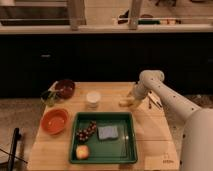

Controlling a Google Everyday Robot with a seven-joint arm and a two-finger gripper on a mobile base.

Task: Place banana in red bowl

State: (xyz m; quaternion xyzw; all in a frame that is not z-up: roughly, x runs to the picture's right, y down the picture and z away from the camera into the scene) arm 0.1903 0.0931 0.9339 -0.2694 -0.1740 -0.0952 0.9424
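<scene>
The banana (125,102) is small and pale yellow. It lies on the wooden table (150,135) to the right of the white cup (92,98). My gripper (134,96) is right at the banana's right end, coming down from the white arm (165,97). Whether it touches the banana I cannot tell. The red bowl (54,120) stands empty at the table's left side, left of the green tray.
A green tray (125,150) holds grapes (86,131), a blue sponge (107,132) and an apple (82,151). A dark maroon bowl (65,88) and a green object (48,97) sit at the back left. Dark items (154,103) lie at the table's right edge.
</scene>
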